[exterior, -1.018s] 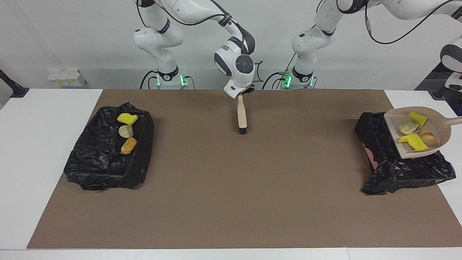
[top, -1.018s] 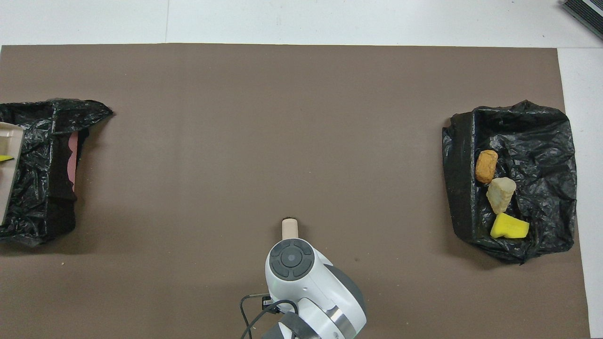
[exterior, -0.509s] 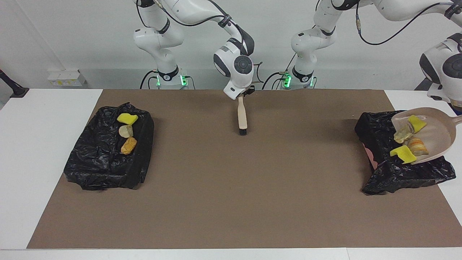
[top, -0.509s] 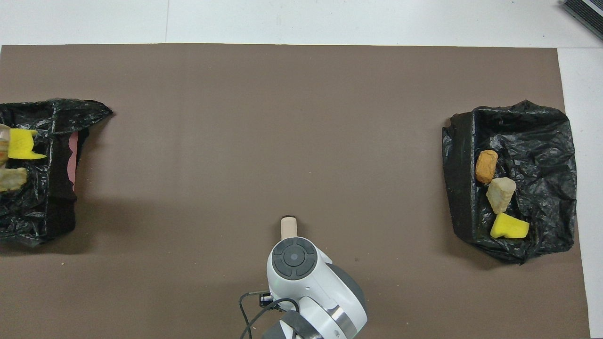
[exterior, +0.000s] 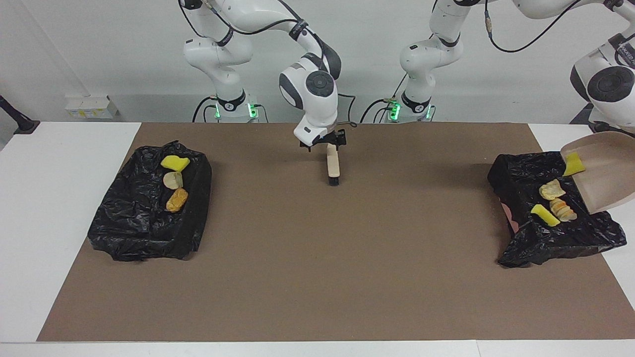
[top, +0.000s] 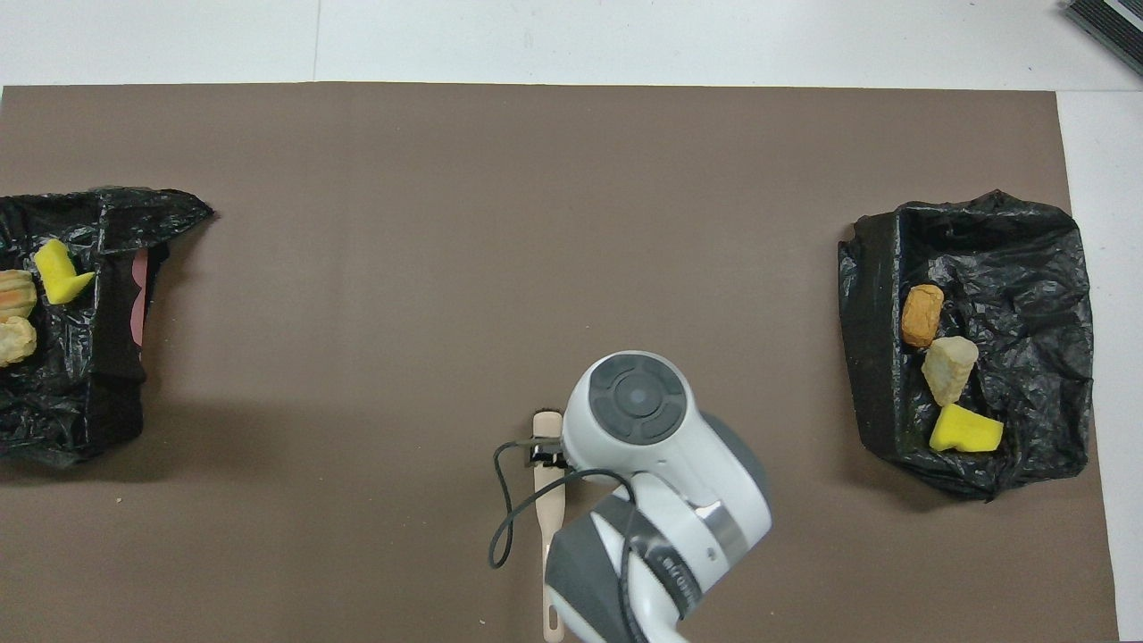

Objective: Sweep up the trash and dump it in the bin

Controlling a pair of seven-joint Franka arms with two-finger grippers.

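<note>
Bright, even light; sharp pictures with faint, soft shadows.

The trash is split between two black-bagged bins: in the bin [exterior: 149, 213] at the right arm's end of the table sit three chunks in a row, a yellow chunk [exterior: 174, 162] nearest the robots, then a cream chunk [exterior: 172, 180], then an orange-brown chunk [exterior: 177, 200]. Over in the other bin [exterior: 550, 233] at the left arm's end lie a pale cream piece [exterior: 551, 190], a striped orange-and-cream piece [exterior: 562, 209] and a yellow wedge [exterior: 544, 215] (those last two touching or nearly so). One more yellow piece [exterior: 574, 164] sits on the lip of the beige dustpan [exterior: 603, 168], which is tipped steeply over that bin.
</note>
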